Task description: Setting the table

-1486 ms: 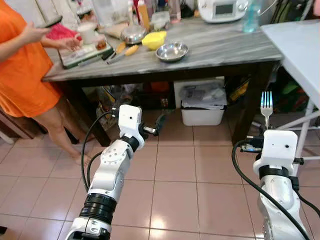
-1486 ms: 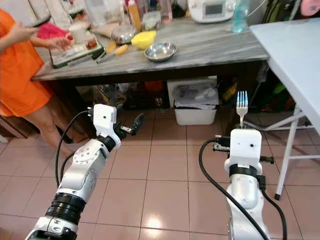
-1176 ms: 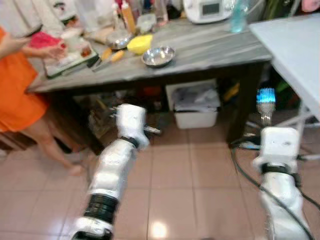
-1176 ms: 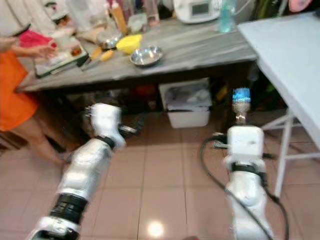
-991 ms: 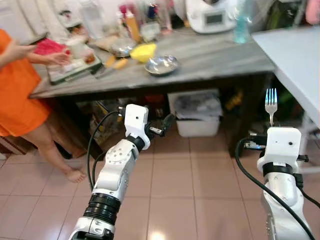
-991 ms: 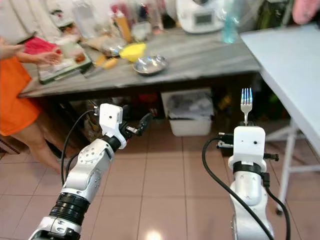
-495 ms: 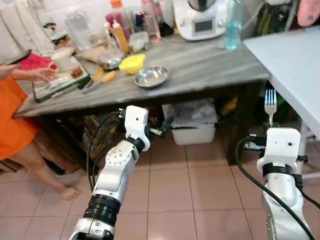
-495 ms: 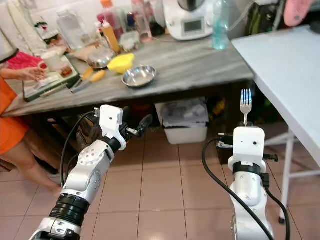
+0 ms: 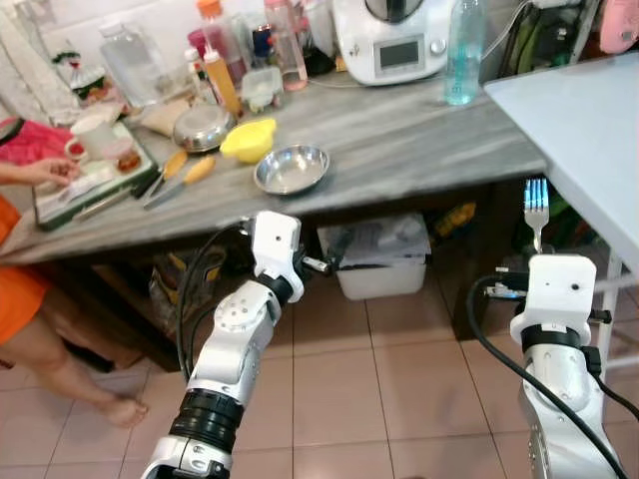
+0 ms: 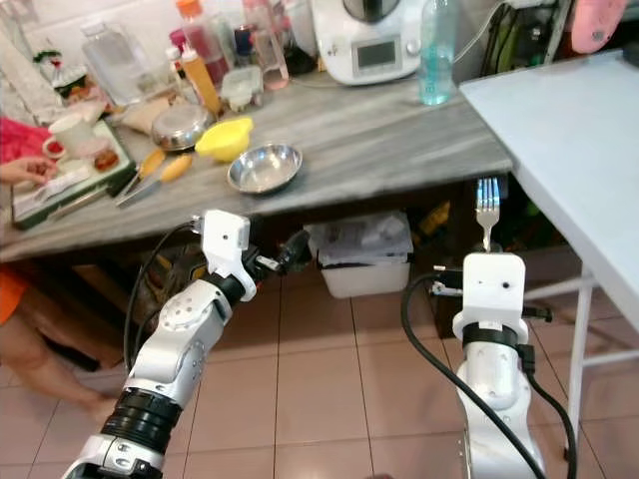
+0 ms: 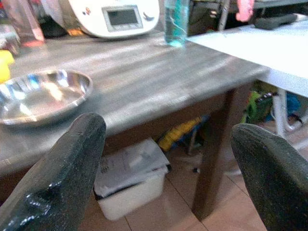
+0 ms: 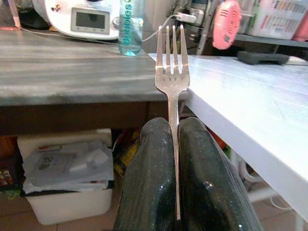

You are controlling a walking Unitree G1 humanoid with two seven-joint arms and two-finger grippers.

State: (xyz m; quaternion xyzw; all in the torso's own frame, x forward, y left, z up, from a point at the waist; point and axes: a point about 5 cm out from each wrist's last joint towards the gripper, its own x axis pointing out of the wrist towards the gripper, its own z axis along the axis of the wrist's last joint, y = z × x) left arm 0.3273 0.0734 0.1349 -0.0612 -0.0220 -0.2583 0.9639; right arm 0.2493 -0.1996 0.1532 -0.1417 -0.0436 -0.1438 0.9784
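A metal fork [image 9: 535, 203] is held about level, tines forward, clamped in my right gripper [image 12: 173, 144], which is shut on its handle. The fork [image 12: 172, 72] is held in front of the white table [image 9: 589, 110] at the right, higher than its top. My left gripper [image 11: 163, 168] is open with nothing between its black fingers [image 11: 57, 173]. It points at the grey wooden table [image 9: 419, 130], from above the height of its top. A steel bowl [image 9: 291, 168] sits on that table beside a yellow bowl [image 9: 249, 139].
Bottles [image 9: 464, 50], a white kitchen appliance [image 9: 389, 40], a cup [image 9: 88, 135] and a cutting board [image 9: 85, 180] crowd the grey table. A person in orange [image 9: 20, 289] stands at the left. A white bin [image 9: 384, 259] sits under the table on the tiled floor.
The camera has moved closer to the grey table and tilted up. Both arms keep their pose, the fork still about level in the right gripper.
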